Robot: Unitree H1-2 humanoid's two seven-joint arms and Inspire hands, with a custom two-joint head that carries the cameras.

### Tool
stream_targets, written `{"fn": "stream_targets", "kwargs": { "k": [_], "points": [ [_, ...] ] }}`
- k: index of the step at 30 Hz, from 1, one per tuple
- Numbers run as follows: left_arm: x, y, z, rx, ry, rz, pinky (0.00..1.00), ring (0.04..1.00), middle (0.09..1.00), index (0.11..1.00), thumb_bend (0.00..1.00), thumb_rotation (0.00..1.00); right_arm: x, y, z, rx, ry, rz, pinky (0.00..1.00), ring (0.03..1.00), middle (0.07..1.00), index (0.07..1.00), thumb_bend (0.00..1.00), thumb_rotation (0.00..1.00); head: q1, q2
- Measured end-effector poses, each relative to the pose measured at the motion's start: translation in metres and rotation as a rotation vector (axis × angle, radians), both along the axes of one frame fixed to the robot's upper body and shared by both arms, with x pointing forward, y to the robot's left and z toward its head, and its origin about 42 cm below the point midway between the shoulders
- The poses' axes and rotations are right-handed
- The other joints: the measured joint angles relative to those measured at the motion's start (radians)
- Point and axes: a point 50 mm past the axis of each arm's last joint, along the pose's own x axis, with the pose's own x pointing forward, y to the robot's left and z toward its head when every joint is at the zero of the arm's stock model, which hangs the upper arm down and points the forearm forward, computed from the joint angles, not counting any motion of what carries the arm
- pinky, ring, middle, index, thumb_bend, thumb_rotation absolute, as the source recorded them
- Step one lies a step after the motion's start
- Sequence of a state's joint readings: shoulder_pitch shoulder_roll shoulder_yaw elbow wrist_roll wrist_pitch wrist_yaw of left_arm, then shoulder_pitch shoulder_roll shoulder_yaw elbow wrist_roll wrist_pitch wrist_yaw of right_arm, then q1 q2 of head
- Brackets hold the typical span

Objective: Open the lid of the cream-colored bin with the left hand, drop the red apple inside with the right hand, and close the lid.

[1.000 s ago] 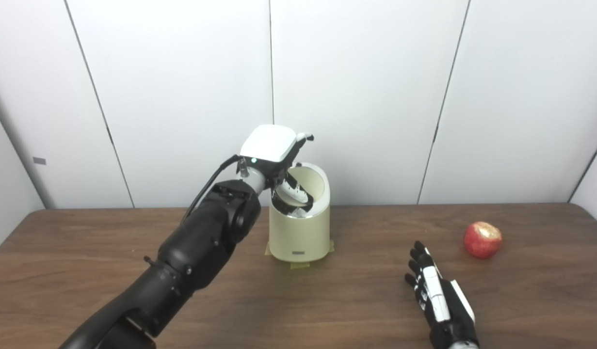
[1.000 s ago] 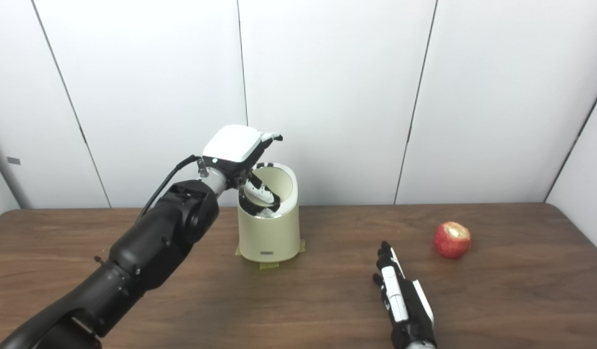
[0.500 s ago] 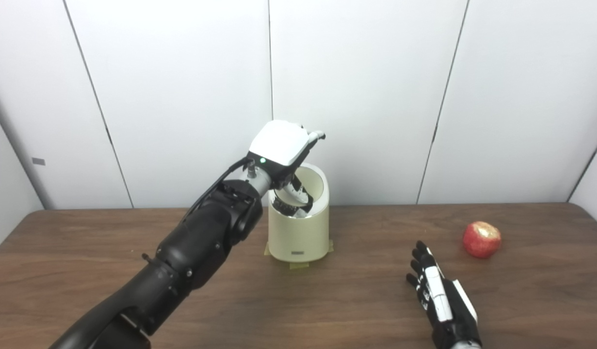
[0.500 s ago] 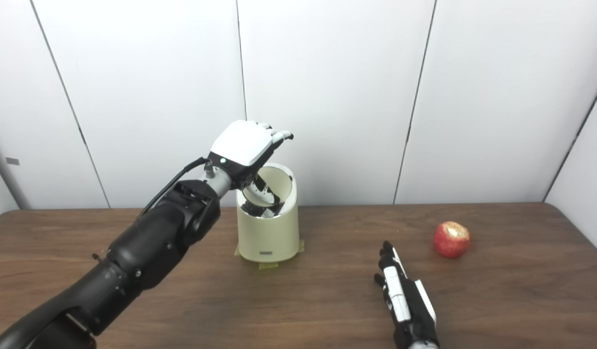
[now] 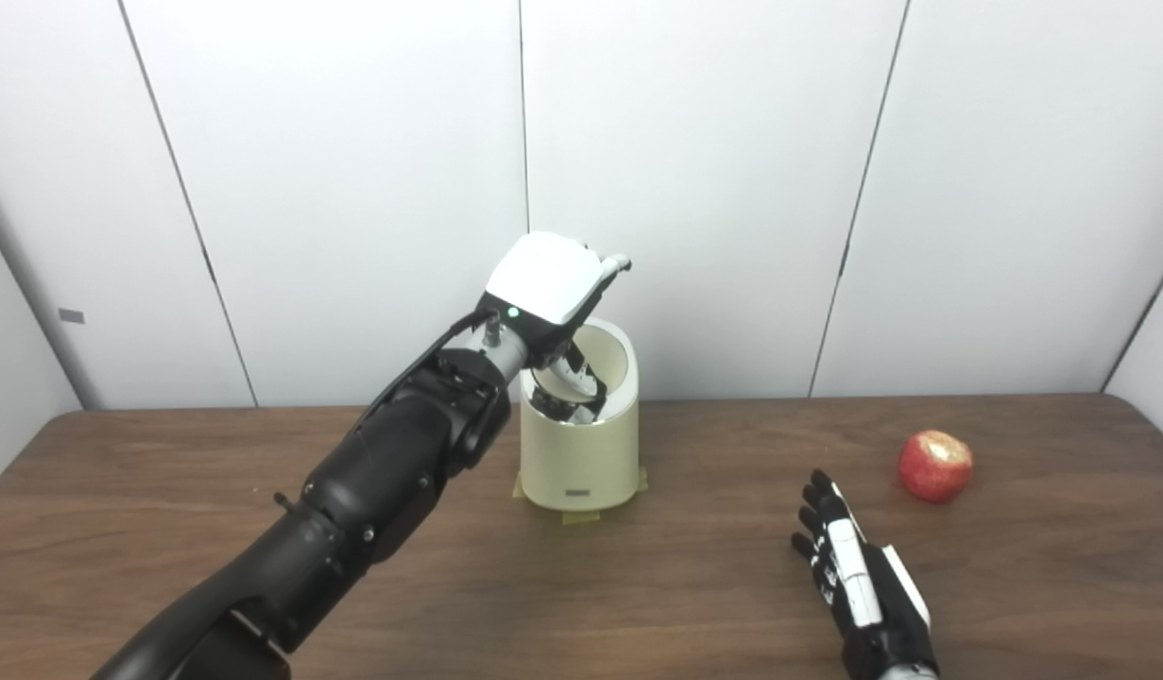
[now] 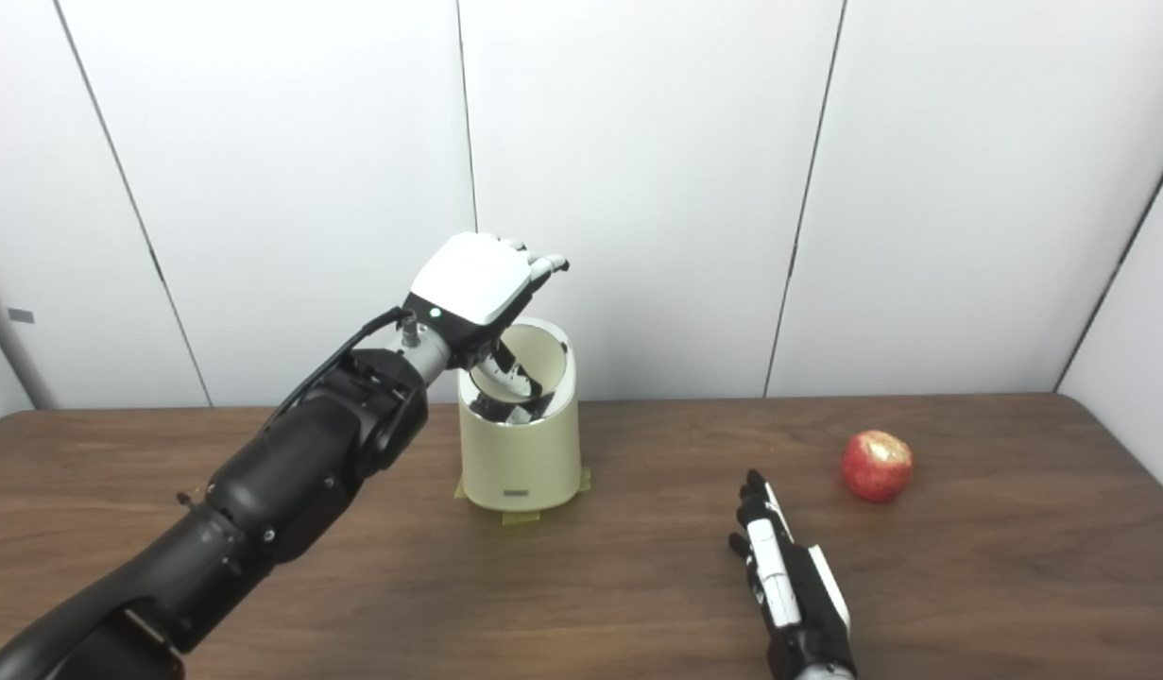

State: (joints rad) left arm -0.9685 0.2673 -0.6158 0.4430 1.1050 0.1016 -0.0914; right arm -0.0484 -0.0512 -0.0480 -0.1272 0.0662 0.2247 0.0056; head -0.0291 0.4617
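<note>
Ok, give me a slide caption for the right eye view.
Left hand props the bin lid open; right hand rests open short of the apple.

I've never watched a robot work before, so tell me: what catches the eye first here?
Probably the big black left arm reaching up from the lower left, its white-backed left hand held over the open top of the cream-colored cylindrical bin at the back of the brown wooden table. Next, the red apple lying alone at the right, beyond the flat, open right hand.
</note>
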Motion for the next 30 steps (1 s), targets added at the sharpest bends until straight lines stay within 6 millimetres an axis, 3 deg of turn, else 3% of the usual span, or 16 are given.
{"fn": "stream_targets", "kwargs": {
  "k": [21, 30],
  "points": [
    [0.0019, 0.0012, -0.0047, 0.000, -0.013, -0.019, 0.88, 0.882, 0.850, 0.891, 1.00, 0.02, -0.0020, -0.0007, 0.0042, 0.025, -0.015, -0.007, 0.99, 0.999, 0.997, 1.000, 0.76, 0.94, -0.026, 0.020],
    [0.0032, 0.0026, -0.0071, 0.006, -0.010, -0.014, 0.92, 0.888, 0.854, 0.898, 1.00, 0.04, -0.0025, 0.0012, 0.0086, 0.028, -0.027, -0.014, 0.98, 0.984, 0.987, 1.000, 0.75, 0.94, -0.028, 0.017]
  ]
}}
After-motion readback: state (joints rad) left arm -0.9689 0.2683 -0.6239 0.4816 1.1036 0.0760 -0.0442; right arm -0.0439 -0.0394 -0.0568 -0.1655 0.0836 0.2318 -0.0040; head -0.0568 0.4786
